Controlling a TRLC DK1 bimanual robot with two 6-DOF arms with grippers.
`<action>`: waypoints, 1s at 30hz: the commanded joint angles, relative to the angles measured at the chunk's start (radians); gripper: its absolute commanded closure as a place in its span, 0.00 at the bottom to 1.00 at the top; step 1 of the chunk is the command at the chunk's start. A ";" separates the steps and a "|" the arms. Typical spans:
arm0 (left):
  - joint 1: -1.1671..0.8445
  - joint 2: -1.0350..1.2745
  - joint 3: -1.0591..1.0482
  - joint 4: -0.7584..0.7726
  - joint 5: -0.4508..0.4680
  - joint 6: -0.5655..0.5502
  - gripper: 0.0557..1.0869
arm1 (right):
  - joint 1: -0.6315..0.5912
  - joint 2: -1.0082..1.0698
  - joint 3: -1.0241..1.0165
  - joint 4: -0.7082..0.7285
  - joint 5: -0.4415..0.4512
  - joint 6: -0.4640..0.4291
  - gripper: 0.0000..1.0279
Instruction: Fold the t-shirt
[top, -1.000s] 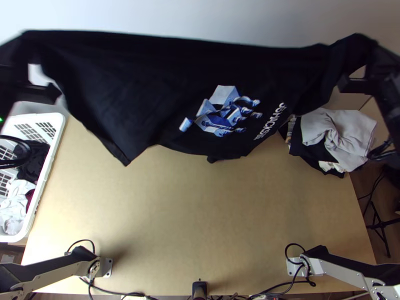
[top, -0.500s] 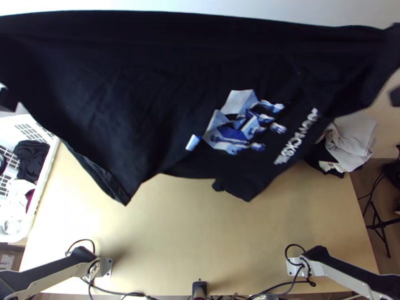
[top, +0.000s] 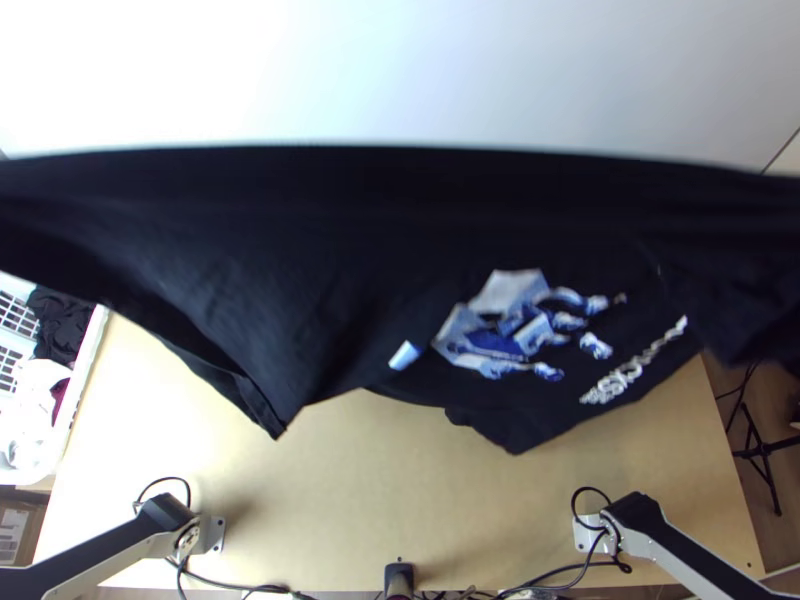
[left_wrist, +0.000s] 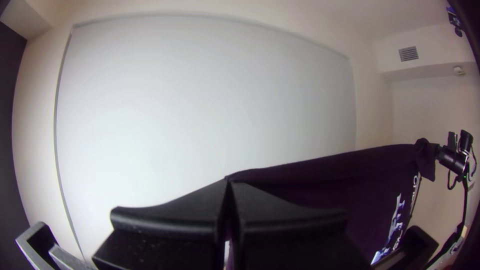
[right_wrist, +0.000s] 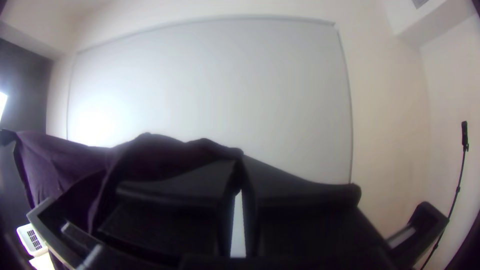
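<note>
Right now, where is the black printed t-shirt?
The black printed t-shirt hangs above the wooden table, spanning the top view from side to side, stretched between the left gripper and the right gripper.

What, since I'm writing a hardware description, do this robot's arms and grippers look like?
The left arm and right arm pair silver-grey links with black panels; black cables loop beside them. The left gripper and right gripper each have two wide, flat black fingers tapering towards the tips.

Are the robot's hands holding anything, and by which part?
Yes, the black cloth t-shirt with blue and white print: left hand and right hand pinch opposite ends of its stretched upper edge. Whether hem or shoulders, I can't tell.
</note>
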 joint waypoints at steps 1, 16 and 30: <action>-0.008 -0.035 -0.027 -0.173 0.083 -0.101 0.96 | -0.015 -0.066 -0.093 -0.094 0.000 0.085 0.97; 0.015 -0.117 -0.703 0.169 0.140 -0.167 0.96 | -0.008 -0.003 -0.570 0.166 -0.032 0.233 0.97; 0.254 0.085 -1.042 0.595 0.223 -0.187 0.96 | -0.146 0.356 -0.651 0.457 -0.155 0.279 0.97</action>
